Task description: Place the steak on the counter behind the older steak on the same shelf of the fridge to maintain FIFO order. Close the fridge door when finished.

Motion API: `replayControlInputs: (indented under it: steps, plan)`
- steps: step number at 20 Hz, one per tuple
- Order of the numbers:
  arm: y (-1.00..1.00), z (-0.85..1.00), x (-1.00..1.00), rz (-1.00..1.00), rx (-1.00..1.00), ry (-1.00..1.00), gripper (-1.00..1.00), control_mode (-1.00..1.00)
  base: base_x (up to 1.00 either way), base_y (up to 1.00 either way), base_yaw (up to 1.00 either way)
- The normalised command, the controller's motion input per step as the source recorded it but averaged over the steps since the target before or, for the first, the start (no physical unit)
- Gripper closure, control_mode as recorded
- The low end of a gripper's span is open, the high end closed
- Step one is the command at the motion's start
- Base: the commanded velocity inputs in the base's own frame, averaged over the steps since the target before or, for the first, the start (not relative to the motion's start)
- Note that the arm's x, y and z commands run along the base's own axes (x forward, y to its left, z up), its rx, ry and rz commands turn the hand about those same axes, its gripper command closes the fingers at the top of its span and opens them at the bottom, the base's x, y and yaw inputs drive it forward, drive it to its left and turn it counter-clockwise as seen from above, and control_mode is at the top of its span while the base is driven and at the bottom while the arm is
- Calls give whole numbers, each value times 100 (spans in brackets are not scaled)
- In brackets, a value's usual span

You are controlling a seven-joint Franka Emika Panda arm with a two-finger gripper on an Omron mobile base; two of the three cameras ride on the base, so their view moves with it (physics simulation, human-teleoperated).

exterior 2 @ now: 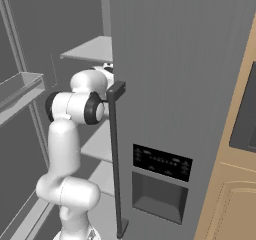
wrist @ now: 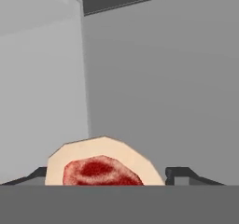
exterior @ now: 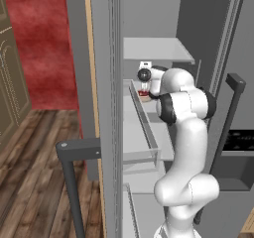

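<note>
A: What is the biggest thing here?
B: The fridge (exterior: 149,14). It is standing open, and its grey inside is showing white shelves (exterior: 154,48). The door (exterior: 106,108) is swinging out on the left, with rail bins on its inner side and a dark handle (exterior: 74,177). The other door (exterior 2: 175,84) is staying shut, with its own dark handle (exterior 2: 116,154).
A: And the arm?
B: The white arm (exterior: 186,133) is reaching deep into the fridge, over a middle shelf.
A: Where is the steak?
B: The steak (wrist: 100,167) is sitting between the two tips of the claw (wrist: 107,174), close to the grey back wall. It is red on top with pale fat around it.
A: Is the claw gripping it?
B: The tips are standing wide, one on each side of the steak. I cannot tell if they are touching it.
</note>
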Motion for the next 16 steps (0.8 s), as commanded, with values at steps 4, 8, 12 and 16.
replayControlInputs:
  steps: [4,8,12,16]
  plan:
    - [0,0,-5,0,-1,0,-100,-100,0,0,0]
    - [0,0,-16,1,0,-3,-100,-100,0,0,0]
    - [0,0,-33,5,0,-9,-100,-100,0,0,0]
    - [0,23,-65,0,0,-22,-100,-100,0,0,0]
